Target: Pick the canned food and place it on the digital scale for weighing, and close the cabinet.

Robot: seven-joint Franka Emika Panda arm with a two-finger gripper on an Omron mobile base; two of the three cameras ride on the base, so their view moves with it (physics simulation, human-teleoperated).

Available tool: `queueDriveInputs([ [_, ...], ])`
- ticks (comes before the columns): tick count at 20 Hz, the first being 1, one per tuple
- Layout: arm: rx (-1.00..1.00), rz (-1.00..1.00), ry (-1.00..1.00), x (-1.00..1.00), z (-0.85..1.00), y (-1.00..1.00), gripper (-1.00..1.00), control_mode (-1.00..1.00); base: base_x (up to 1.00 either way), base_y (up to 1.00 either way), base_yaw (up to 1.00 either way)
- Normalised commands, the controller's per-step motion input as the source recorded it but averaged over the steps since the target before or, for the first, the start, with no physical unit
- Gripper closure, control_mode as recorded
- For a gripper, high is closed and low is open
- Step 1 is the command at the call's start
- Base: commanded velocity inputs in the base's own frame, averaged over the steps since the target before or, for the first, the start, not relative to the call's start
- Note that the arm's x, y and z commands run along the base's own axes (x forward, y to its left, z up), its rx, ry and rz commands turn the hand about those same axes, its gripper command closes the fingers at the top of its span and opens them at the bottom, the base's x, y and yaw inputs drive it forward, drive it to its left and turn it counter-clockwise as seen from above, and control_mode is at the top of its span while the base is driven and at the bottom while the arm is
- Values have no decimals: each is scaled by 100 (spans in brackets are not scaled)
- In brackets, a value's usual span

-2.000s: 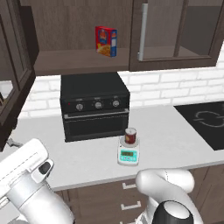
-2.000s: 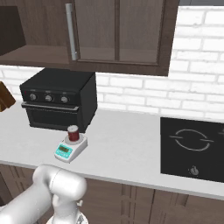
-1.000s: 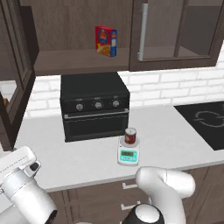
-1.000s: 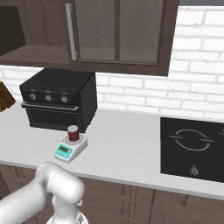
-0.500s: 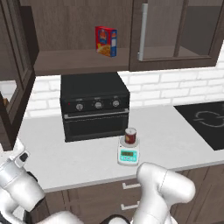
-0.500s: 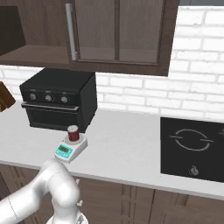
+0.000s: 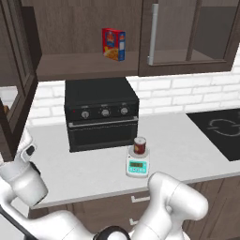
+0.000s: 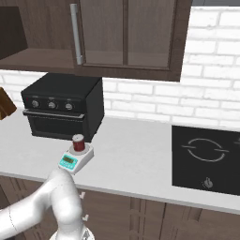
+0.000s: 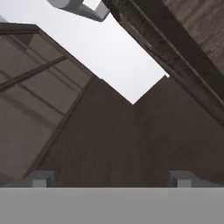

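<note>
Looking along my gripper point(image 9: 112, 178), I see fingertips point(image 9: 40, 178) spread wide (nothing between them), facing the cabinet point(image 9: 131, 144) wood.

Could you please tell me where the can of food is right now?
The can stands upright on the scale, on the counter just in front of the toaster oven's right corner, left of the cooktop.
</note>
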Motion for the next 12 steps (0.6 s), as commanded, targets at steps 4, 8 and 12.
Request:
queueDriveInputs([
  [4, 47, 0, -53, -13, 21, -42, -100, -100, 0, 0, 0],
  [8, 48, 0, -54, -19, 27, -43, -100, -100, 0, 0, 0],
  [12, 49, 0, -42, -23, 37, -67, -100, -100, 0, 0, 0],
])
